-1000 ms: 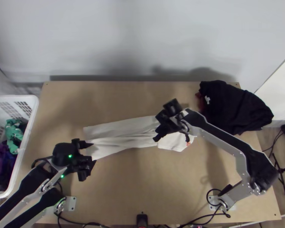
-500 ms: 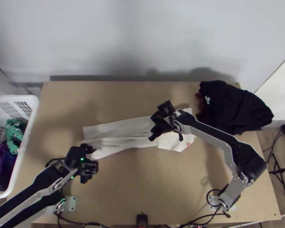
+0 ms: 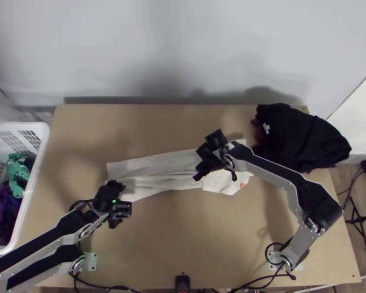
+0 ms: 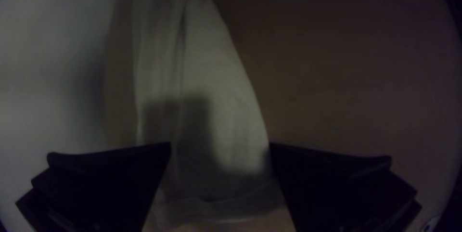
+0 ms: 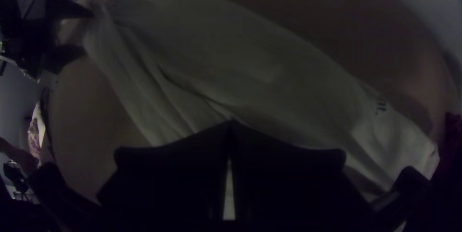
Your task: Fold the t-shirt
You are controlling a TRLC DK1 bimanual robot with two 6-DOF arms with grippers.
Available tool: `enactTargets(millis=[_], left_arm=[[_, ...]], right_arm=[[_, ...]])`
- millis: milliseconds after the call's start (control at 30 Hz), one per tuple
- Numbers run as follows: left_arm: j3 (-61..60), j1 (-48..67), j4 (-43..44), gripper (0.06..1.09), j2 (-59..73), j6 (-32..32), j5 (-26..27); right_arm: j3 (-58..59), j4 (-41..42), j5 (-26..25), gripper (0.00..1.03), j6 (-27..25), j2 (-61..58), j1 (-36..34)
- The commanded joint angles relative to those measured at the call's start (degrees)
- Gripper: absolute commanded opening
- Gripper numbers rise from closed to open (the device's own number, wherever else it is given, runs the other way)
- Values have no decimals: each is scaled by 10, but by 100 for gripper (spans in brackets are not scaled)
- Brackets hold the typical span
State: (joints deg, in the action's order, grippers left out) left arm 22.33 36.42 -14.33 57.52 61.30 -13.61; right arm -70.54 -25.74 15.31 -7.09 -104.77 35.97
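In the top view my left gripper (image 3: 126,196) is at the left end of the white t-shirt (image 3: 156,166), which lies as a long narrow strip with lengthwise creases. The left wrist view has my left gripper (image 4: 220,144) open, the shirt's end (image 4: 221,116) between its separated fingers; no grip is visible. Over the shirt's right part is my right gripper (image 3: 202,168). My right gripper (image 5: 231,123) has its fingertips together above the shirt (image 5: 250,63); whether cloth is pinched there I cannot tell. Small print marks the shirt's right end.
A dark cloth pile (image 3: 300,139) lies at the table's back right, close to the shirt's right end. Beside the table's left edge stands a white basket (image 3: 42,141) with green and purple clothes. Bare wood (image 3: 197,234) lies in front of the shirt.
My left gripper has moved right and slightly toward the table's near edge, over the shirt's end. My right gripper has shifted a little left, then slightly back right. The shirt lies the same.
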Motion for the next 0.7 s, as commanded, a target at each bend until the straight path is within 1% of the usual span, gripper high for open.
enactTargets(millis=[0,333,567,667], left_arm=[[-10,-2,21,104,29,-6,-20],[-23,0,24,104,51,-20,-27],[-20,-2,26,103,66,-28,-27],[-14,-4,27,100,80,-29,-27]], right_arm=[[15,7,6,3,1,3,-5],[39,37,9,3,5,2,-1],[44,39,9,3,1,0,-4],[46,41,9,3,0,0,-9]])
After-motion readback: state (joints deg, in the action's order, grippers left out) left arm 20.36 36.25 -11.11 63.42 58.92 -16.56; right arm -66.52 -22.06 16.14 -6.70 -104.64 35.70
